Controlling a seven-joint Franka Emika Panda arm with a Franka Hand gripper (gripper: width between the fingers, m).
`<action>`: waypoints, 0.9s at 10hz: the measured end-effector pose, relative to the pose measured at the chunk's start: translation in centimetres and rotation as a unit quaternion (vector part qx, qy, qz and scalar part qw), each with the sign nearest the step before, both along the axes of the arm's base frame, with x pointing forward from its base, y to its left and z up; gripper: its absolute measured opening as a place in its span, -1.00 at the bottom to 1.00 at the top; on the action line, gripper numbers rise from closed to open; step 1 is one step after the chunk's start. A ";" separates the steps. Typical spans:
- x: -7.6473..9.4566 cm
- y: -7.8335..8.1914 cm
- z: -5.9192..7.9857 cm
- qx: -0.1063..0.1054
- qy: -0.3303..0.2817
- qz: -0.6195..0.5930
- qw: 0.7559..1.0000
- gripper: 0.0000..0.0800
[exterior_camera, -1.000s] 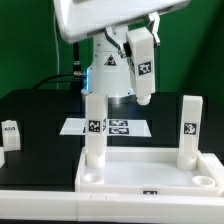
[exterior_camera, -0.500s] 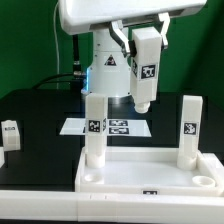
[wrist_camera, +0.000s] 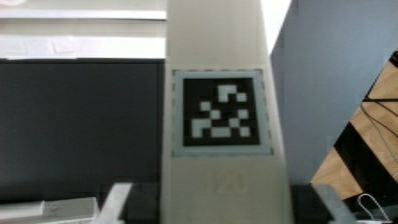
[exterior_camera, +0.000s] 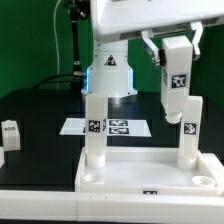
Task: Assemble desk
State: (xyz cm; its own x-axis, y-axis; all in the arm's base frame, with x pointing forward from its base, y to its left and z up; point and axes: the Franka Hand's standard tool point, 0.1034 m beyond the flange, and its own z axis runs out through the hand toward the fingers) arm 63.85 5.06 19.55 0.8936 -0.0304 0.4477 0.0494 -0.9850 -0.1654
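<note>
The desk's white tabletop (exterior_camera: 150, 176) lies rim-up at the front, with two white legs standing in its corners, one on the exterior view's left (exterior_camera: 95, 130) and one on its right (exterior_camera: 189, 130). My gripper (exterior_camera: 176, 48) is shut on a third tagged leg (exterior_camera: 176, 85) and holds it upright in the air, just above and beside the right standing leg. In the wrist view this held leg (wrist_camera: 217, 100) fills the middle, its tag facing the camera, and my gripper (wrist_camera: 221, 205) clamps its top end. A fourth leg (exterior_camera: 10, 133) lies off the tabletop at the far left.
The marker board (exterior_camera: 112, 127) lies flat on the black table behind the tabletop. The robot's base (exterior_camera: 108, 72) stands behind it, with cables running up on the exterior view's left.
The arm has carried the held leg toward the exterior view's right, from above the marker board to beside the right standing leg. The grip is unchanged.
</note>
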 end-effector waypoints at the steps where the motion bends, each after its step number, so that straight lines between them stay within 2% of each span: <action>1: 0.3 0.2 -0.1 0.003 -0.002 -0.011 1.000 -0.27; 2: 0.4 0.8 0.0 0.010 -0.006 -0.029 1.000 -0.27; 5: 0.4 0.6 0.0 0.009 -0.005 -0.035 0.999 -0.27; 6: 0.7 1.5 0.3 0.010 -0.011 -0.054 0.998 -0.27; 7: 1.2 3.3 0.6 0.008 -0.026 -0.070 0.997 -0.27; 8: 1.3 4.6 0.0 0.006 -0.037 -0.078 0.996 -0.27; 9: 1.3 4.7 -0.7 0.002 -0.037 -0.078 0.996 -0.27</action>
State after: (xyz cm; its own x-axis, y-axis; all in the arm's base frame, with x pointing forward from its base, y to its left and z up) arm 65.14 9.75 18.81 0.8424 -0.1684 0.5120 -0.0918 -0.9809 -0.1715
